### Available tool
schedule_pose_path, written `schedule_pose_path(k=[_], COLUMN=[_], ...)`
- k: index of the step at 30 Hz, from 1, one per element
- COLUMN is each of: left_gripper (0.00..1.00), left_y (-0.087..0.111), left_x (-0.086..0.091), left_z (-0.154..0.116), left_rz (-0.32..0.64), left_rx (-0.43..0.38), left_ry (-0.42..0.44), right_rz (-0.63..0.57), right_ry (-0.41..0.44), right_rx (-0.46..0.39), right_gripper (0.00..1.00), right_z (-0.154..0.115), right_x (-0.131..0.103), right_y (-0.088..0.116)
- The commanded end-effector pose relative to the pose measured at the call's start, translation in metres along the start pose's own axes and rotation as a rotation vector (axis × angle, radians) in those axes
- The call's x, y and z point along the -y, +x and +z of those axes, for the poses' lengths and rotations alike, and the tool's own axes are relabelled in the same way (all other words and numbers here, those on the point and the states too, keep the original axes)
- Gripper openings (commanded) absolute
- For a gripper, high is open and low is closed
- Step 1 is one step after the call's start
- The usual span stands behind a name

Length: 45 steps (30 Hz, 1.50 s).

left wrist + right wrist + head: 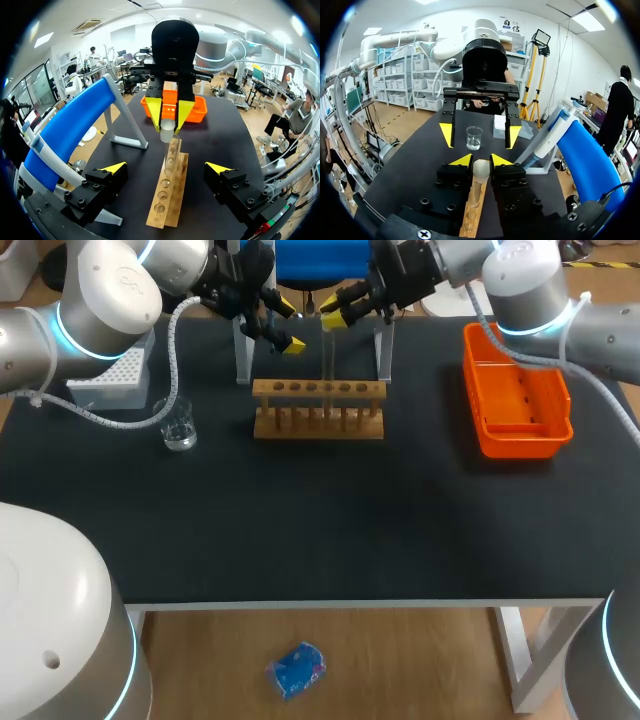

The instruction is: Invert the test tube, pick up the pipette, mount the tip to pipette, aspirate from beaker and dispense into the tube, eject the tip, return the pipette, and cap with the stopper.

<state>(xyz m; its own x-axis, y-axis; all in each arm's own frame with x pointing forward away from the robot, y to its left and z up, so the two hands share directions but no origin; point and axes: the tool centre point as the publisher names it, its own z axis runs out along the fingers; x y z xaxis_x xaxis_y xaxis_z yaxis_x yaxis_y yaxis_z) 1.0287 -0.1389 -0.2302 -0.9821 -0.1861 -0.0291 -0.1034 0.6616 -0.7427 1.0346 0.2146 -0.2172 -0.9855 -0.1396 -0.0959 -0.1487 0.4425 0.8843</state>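
A clear test tube (pixel 328 352) hangs upright over the wooden rack (pixel 318 410); my right gripper (pixel 332 316) is shut on its upper end. In the right wrist view that rounded end (pixel 481 169) sits between the right gripper's (pixel 481 161) yellow tips. My left gripper (pixel 290 327) stands open just left of the tube, facing it; in its own view the tube (pixel 169 145) stands ahead, between the wide-apart fingers (pixel 166 167). The blue pipette (pixel 65 135) rests on its stand behind the rack. The glass beaker (pixel 180 426) stands at the left.
A white tip box (pixel 112 378) sits at the back left under my left arm. An orange bin (pixel 515 400) lies at the right. The pipette stand's legs (pixel 241 350) rise just behind the rack.
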Motion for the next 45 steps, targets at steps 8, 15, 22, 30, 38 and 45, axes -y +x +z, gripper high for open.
schedule_pose_path(k=[8, 15, 22, 30, 38, 45], left_gripper=[1.0, 1.0, 1.0, 1.0, 1.0, 1.0], left_y=[-0.0013, -0.0013, -0.0013, -0.0013, -0.0013, -0.0013], left_x=[-0.0005, -0.0005, -0.0005, -0.0005, -0.0005, -0.0005], left_z=[0.0008, 0.0008, 0.0008, 0.0008, 0.0008, 0.0008], left_rz=[0.001, 0.001, 0.001, 0.001, 0.001, 0.001], left_rx=[-0.002, -0.002, -0.002, -0.002, -0.002, -0.002], left_ry=[0.001, 0.001, 0.001, 0.001, 0.001, 0.001], right_rz=[0.013, 0.019, 0.018, 0.009, 0.015, 0.008], right_ry=[0.004, 0.004, 0.002, 0.002, -0.001, -0.001], right_rx=[-0.001, -0.005, -0.007, -0.005, -0.005, 0.0], right_gripper=[0.0, 0.0, 0.0, 0.0, 0.0, 0.0], right_z=[-0.0007, 0.0018, 0.0023, 0.0002, 0.0005, -0.002], right_x=[0.0049, 0.007, 0.0054, 0.0023, 0.0044, 0.0017], right_y=[0.0044, 0.0045, 0.0037, 0.0058, 0.0097, 0.0071])
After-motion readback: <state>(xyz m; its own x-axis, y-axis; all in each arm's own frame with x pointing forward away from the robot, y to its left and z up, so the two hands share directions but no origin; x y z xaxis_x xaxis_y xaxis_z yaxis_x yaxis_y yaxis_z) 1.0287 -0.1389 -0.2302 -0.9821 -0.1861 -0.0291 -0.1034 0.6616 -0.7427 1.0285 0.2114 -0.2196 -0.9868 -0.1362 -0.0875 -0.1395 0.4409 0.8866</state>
